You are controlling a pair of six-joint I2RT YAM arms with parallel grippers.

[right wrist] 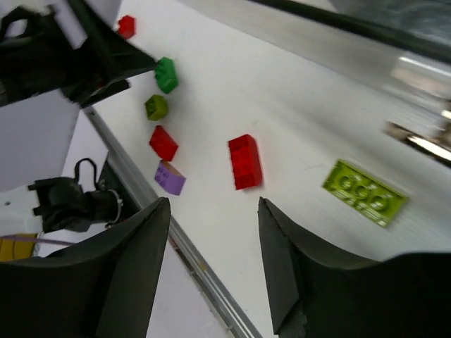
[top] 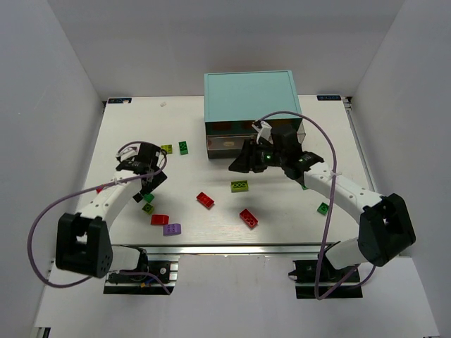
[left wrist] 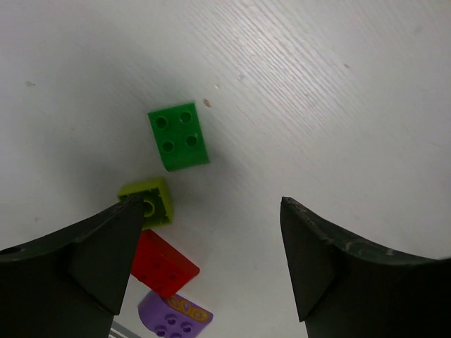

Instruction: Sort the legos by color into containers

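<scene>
Worktop (top: 282, 236), overhead view. The cabinet (top: 248, 95) sits at 12 o'clock on the far edge. Its see-through drawers (top: 224, 141) face the arms, so they can be reached from the near side. Cannot tell whether a drawer is pulled out, because the right arm covers much of the front.

Left gripper (left wrist: 211, 211): hangs over the brick cluster at 8 o'clock on the worktop. Fingers (left wrist: 106, 253) are spread wide with nothing between them.
- A dark green brick (left wrist: 178, 136) lies at 11 o'clock from the gap, studs up.
- A yellow-green brick (left wrist: 149, 202) is half hidden by the left fingertip.
- A red brick (left wrist: 163, 264) and the purple brick (left wrist: 175, 318) peek out at 7 o'clock.

Judgement: the wide spread suits a descent on one brick of this group. Which one is not settled.

Right gripper (right wrist: 213, 211): just in front of the cabinet, pointing toward 9 o'clock, fingers parted and empty.
- A long red brick (right wrist: 244, 162) lies on the worktop just beyond the gap.
- A yellow-green plate (right wrist: 364, 191) lies at 3 o'clock.

Judgement: its station by the drawers fits either a drop-off or a reach for the plate. Cannot tell which.

The legos: about ten lie loose across the worktop, colours mixed. A lone green brick (top: 323, 208) lies at 4 o'clock beside the right arm. Judgement: most of the sorting is left to do.
</scene>
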